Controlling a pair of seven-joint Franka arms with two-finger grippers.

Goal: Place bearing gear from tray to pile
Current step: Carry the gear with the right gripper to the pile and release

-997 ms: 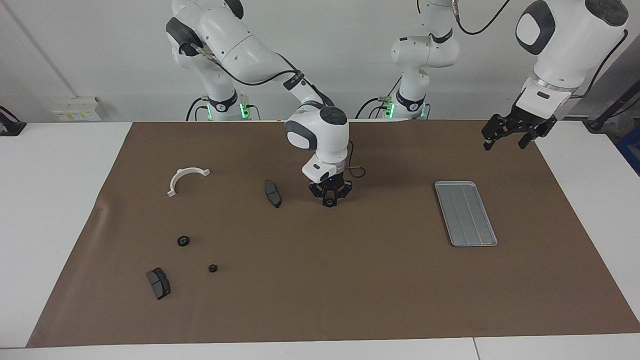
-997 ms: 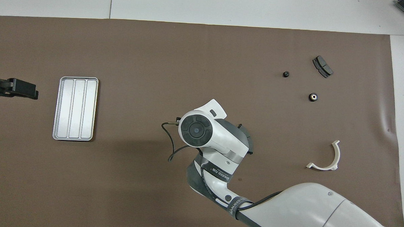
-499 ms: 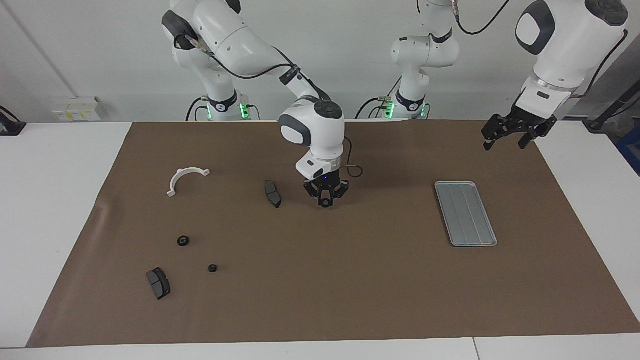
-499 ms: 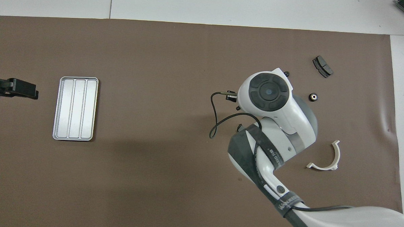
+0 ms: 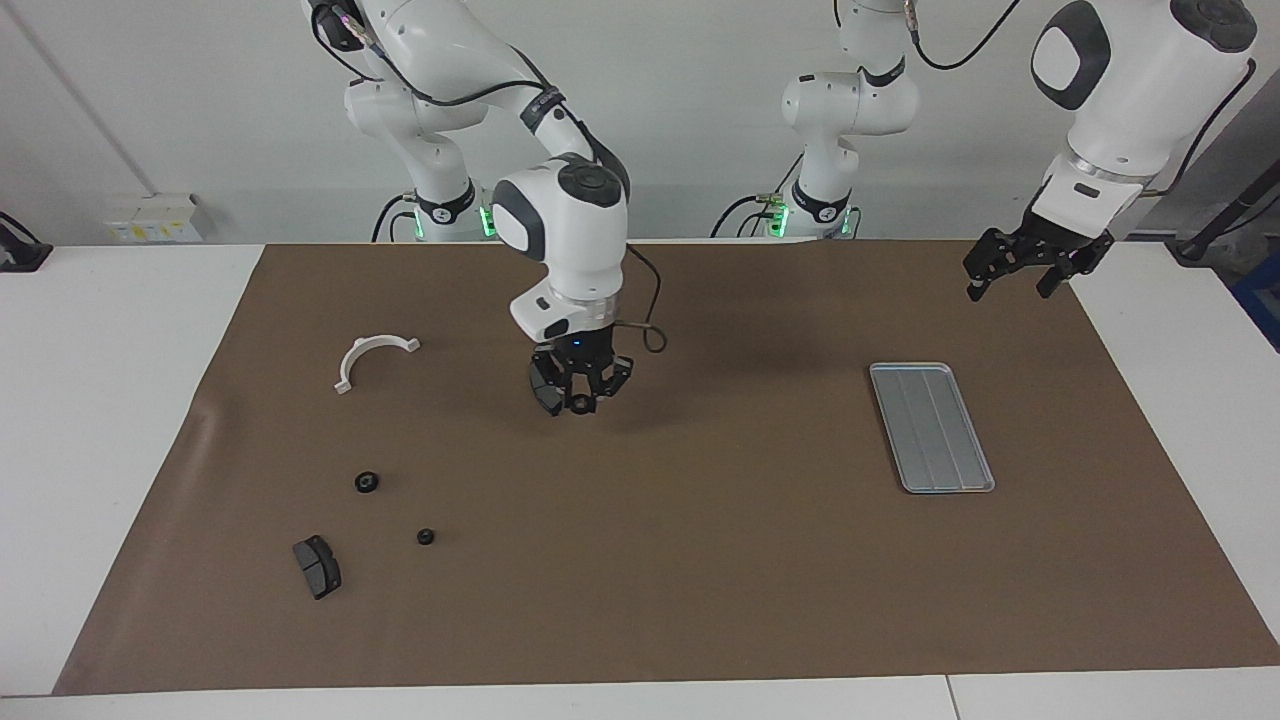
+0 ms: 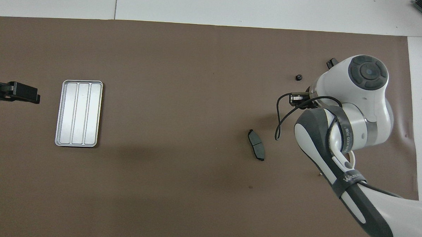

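Observation:
My right gripper (image 5: 581,400) hangs low over the brown mat, shut on a small black bearing gear (image 5: 581,404). It is well clear of a dark brake pad (image 5: 543,390) (image 6: 256,149) of the pile. The pile also holds a white curved bracket (image 5: 372,353), a second brake pad (image 5: 317,566) and two small black round parts (image 5: 367,482) (image 5: 425,537). The silver tray (image 5: 930,425) (image 6: 79,113) lies toward the left arm's end with nothing in it. In the overhead view the right arm hides its own gripper. My left gripper (image 5: 1010,283) (image 6: 34,97) waits open in the air.
The brown mat (image 5: 700,560) covers most of the white table. In the overhead view the right arm covers much of the pile, leaving one small round part (image 6: 298,77), one brake pad, a corner of the second and bits of the white bracket showing.
The right arm has swung from the middle of the mat toward the pile, carrying the bearing gear. The left arm has not moved.

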